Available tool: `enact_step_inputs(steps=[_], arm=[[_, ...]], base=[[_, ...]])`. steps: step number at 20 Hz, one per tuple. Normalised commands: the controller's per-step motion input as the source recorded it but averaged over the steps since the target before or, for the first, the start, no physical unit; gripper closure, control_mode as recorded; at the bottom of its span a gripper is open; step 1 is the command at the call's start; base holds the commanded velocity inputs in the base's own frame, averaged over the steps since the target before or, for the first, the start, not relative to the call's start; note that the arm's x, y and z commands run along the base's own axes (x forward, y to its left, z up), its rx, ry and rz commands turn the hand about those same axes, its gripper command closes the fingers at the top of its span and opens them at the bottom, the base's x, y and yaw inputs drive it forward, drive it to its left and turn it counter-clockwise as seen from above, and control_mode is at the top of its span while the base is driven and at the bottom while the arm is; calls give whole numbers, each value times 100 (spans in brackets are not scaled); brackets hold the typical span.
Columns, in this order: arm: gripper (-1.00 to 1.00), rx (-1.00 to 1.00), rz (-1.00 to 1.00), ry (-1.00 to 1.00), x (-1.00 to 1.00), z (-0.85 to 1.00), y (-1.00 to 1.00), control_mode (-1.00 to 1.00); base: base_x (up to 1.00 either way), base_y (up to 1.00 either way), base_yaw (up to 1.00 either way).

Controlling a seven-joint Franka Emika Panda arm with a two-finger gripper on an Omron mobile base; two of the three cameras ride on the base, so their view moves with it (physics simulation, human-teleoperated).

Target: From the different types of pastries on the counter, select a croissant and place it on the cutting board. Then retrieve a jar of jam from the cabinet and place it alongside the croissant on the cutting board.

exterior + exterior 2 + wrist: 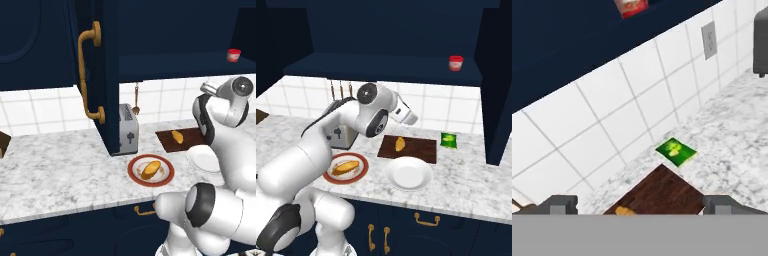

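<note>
Now for the jam, croissant already boarded.
With the croissant (399, 144) lying on the cutting board (418, 149), the gripper (639, 204) hangs with jaws wide and empty; raise it squarely toward the jar of jam (456, 63) on the open cabinet (107, 75) shelf, approaching level.

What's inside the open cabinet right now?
On the cabinet shelf stands the jar of jam, near the right end, alone as far as visible. The shelf's deep back is dark, and the door hides the left part from the left base view.
</note>
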Motion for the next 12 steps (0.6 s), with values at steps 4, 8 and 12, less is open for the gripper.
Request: enact_step_inputs(steps=[4, 8, 12], arm=[[-100, 0, -8, 0, -4, 68, 0, -100], [-100, 0, -8, 0, -1, 58, 0, -100], [-100, 0, -3, 0, -26, 69, 0, -100]], base=[[0, 0, 0], [0, 0, 0], [0, 0, 0]])
